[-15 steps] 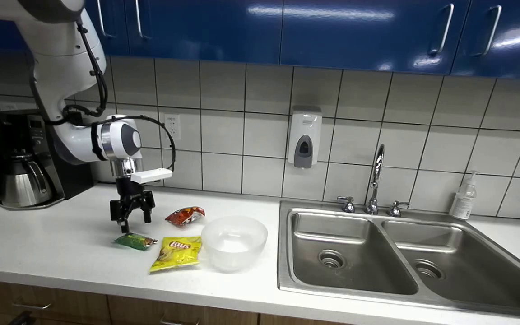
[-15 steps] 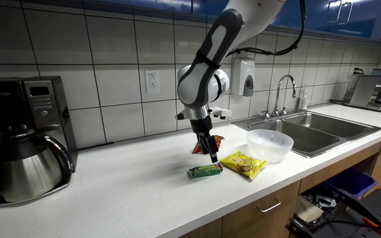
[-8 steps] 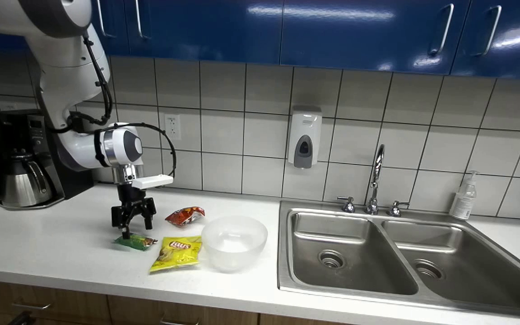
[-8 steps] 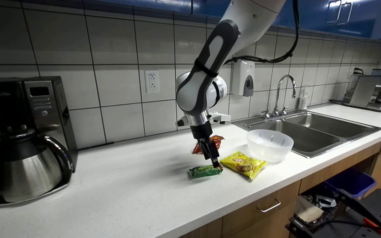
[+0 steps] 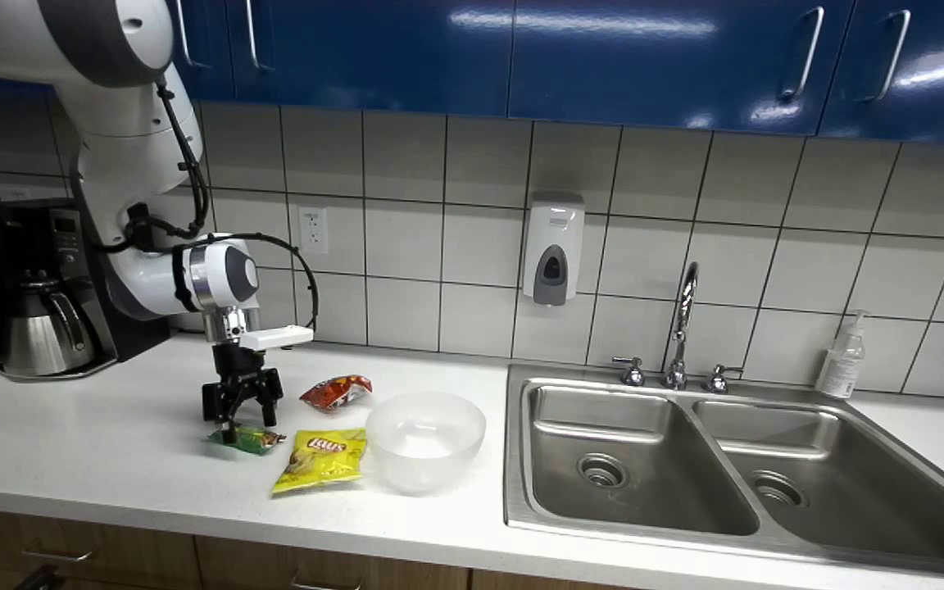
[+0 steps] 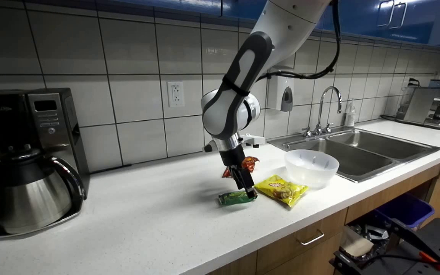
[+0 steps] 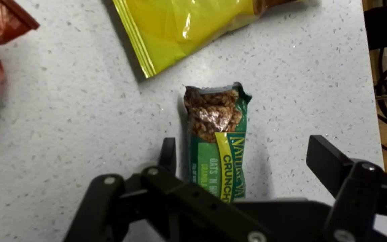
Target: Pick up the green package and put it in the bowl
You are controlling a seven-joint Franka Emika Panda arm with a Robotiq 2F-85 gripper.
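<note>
Where the gripper (image 7: 242, 153) stands: over the worktop (image 5: 111, 434), between its back edge and its front edge. The fingers (image 7: 169, 152) are spread, one at each side of the package (image 7: 217, 144), and nothing is pinched. In the wrist view, the finger toward the back edge is just beside the package, and the one toward the front edge is farther from it. Whether a tip touches the worktop, I cannot tell.
Where the package lies: on the worktop, roughly parallel to the front edge, its brown end toward the yellow bag (image 5: 323, 460). By my judgement the approach is nearly finished; closing, lifting, carrying and releasing are left.
Where the yellow bag lies: to the right of the package, nearer the front edge than the red bag (image 5: 336, 393) is. It is in the way to the bowl (image 5: 427, 473), so a low carry could push it; a lift above it seems needed.
Where the red bag lies: nearer the back edge, probably outside the path.
Where the bowl stands: beyond the yellow bag, without the package in it yet.
Where the sink (image 5: 726, 455) begins: just beside the bowl, on its right; a release too far over could, I suppose, end there.
</note>
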